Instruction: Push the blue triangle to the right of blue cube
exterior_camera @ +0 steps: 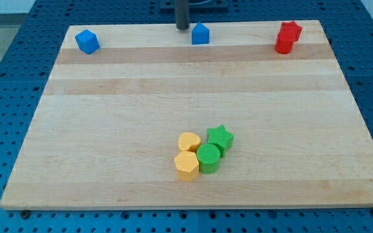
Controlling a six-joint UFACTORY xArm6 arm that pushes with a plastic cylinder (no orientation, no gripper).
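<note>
camera view: blue triangle (201,33) just right of my tip (182,27).

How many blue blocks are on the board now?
2. The blue cube sits near the view's top left corner. The blue triangle sits at the top centre, just right of my tip. None appears hidden.

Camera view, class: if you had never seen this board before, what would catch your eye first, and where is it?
First, the tight cluster at the view's bottom centre: a yellow heart, yellow hexagon, green cylinder and green star. Along the top edge sit a blue cube left, a red star right, and a blue triangle mid-board, with my tip just to its left.
</note>
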